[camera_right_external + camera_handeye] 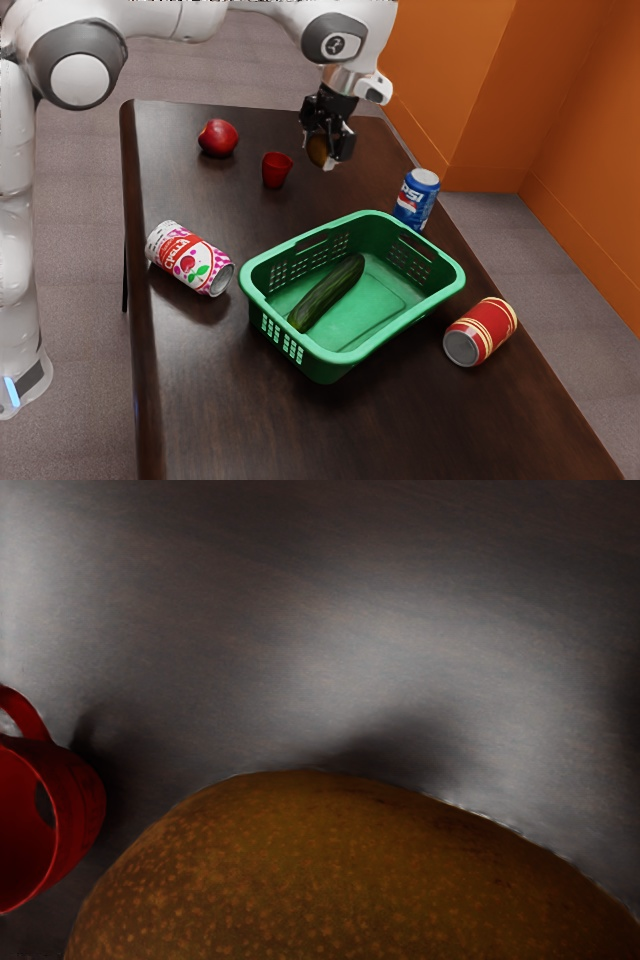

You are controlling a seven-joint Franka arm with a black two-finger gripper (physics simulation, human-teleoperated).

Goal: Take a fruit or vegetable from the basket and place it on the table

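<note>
A: Where's the fruit?

B: The brown fruit (318, 150) hangs above the tabletop (200, 390), outside the green basket (408, 320) and near the red cup (275, 170). The gripper (327, 153) is closed around it, holding it by its sides.

A: How will it handle?

B: Like a ripe pear or mango, I'd guess: some weight, firm under a thin skin that could bruise. Speckled and rounded, it may slip or swivel if pinched off-centre.

A: Best hold?

B: Across the widest part, pads opposite each other, snug without squeezing. I'd lower it until the tabletop bears it, then open gently, since that curved underside could roll towards the red cup.
</note>
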